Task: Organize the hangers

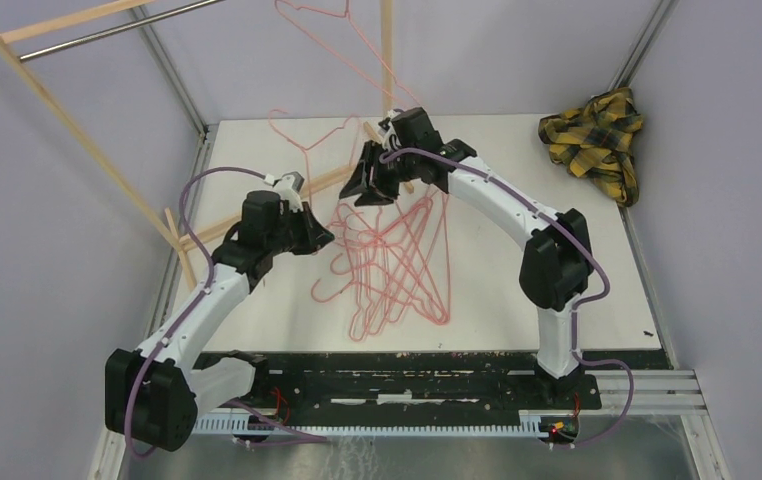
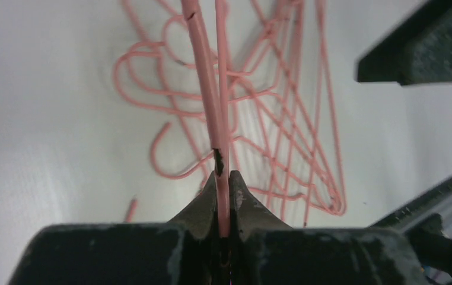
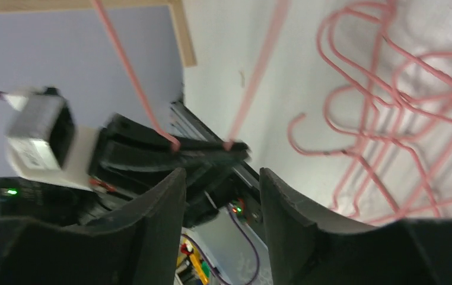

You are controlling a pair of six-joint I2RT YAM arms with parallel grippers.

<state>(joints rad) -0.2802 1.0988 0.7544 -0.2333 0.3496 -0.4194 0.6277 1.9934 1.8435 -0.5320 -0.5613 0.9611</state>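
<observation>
My left gripper (image 1: pixel 322 240) (image 2: pixel 223 178) is shut on the wire of one pink hanger (image 1: pixel 303 148) (image 2: pixel 209 89), which rises from its jaws up and away over the table. Just to the right, a pile of several pink hangers (image 1: pixel 397 260) (image 2: pixel 283 119) (image 3: pixel 401 89) lies tangled on the white table. Above the far end of the pile my right gripper (image 1: pixel 367 190) (image 3: pixel 222 178) is open, with nothing between its fingers. In the right wrist view the left gripper (image 3: pixel 170 148) shows just beyond those fingers, with the held wire in it. Another hanger (image 1: pixel 329 20) hangs at the top, by the rack.
A wooden-framed rack with a metal bar (image 1: pixel 107 30) leans at the back left, its legs reaching onto the table behind the left arm. A yellow-black plaid cloth (image 1: pixel 597 140) lies at the back right corner. The table's near edge (image 1: pixel 407 350) runs before the arm bases.
</observation>
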